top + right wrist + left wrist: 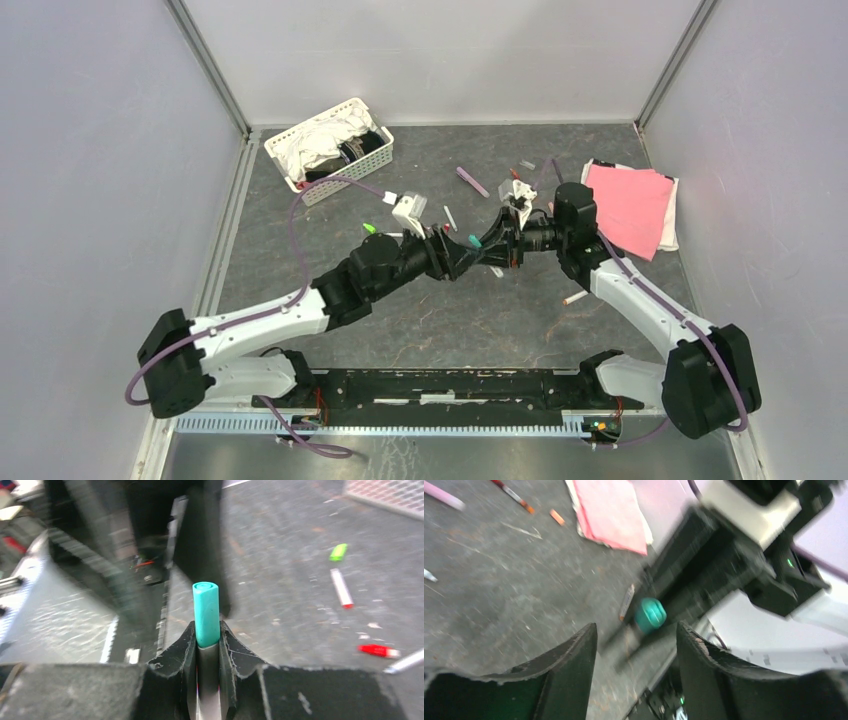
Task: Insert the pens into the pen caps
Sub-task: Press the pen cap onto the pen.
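Note:
My right gripper [206,630] is shut on a pale-barrelled pen [209,680] whose end wears a teal cap [206,612] that sticks out past the fingertips. In the top view the right gripper [497,243] and left gripper [457,252] meet tip to tip above the table's middle, with the teal cap [474,241] between them. My left gripper [636,635] is open and empty. The teal cap [650,615] shows end-on just beyond its fingertips. Both wrist views are blurred.
Loose on the table are a green cap [338,552], a red-ended white pen [342,588], a red cap [375,650], an orange cap [557,517] and a brown-tipped pen [626,601]. A pink cloth [628,205] lies back right, a white basket [330,150] back left.

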